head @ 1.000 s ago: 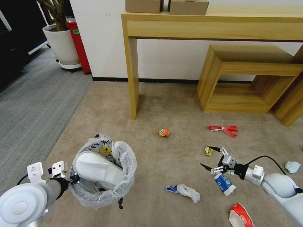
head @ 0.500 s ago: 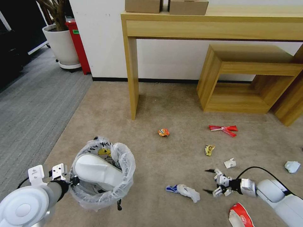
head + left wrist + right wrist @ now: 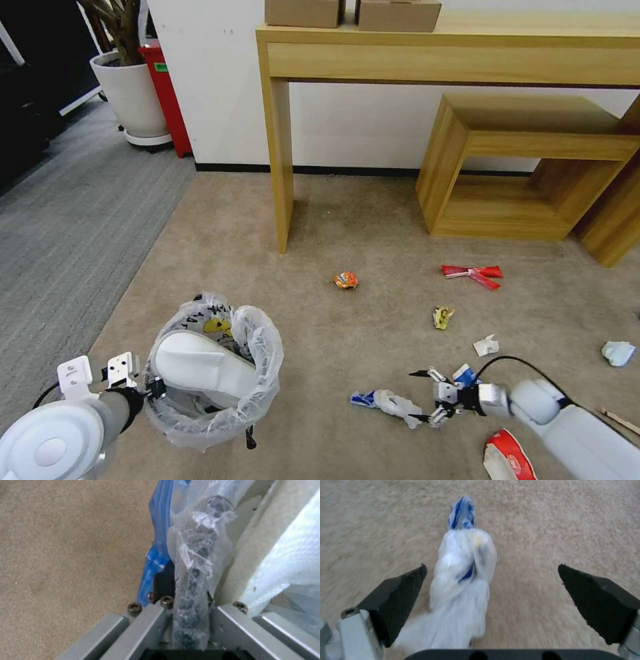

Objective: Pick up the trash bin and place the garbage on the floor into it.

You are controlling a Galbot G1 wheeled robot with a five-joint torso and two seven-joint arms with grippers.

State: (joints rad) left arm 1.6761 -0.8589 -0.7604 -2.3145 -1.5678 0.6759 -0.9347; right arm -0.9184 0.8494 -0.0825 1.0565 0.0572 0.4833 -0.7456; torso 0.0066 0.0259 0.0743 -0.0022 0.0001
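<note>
The trash bin [image 3: 263, 390], lined with a crinkly plastic bag, holds a white slipper [image 3: 200, 363] and hangs at the lower left of the head view. My left gripper [image 3: 157, 388] is shut on its rim; in the left wrist view the bag-wrapped rim [image 3: 193, 580] runs between the jaws of that gripper [image 3: 190, 610]. My right gripper [image 3: 420, 397] is open, low over the floor [image 3: 333, 220]. A crumpled white and blue wrapper [image 3: 393, 403] lies just left of it. In the right wrist view this wrapper [image 3: 463, 580] lies between the spread fingers of the gripper [image 3: 491, 567], nearer one pad.
More garbage lies on the carpet: an orange packet [image 3: 345, 280], red wrappers [image 3: 473, 273], a yellow wrapper [image 3: 441, 317], a white scrap [image 3: 486, 346], crumpled paper [image 3: 617, 353], a red-white carton [image 3: 508, 457]. A desk leg [image 3: 283, 153] and low wooden shelf [image 3: 527, 167] stand behind.
My right gripper has swung left and nearer to me, from beside the yellow wrapper to the white and blue wrapper, staying open. The bin has shifted slightly lower in my left gripper.
</note>
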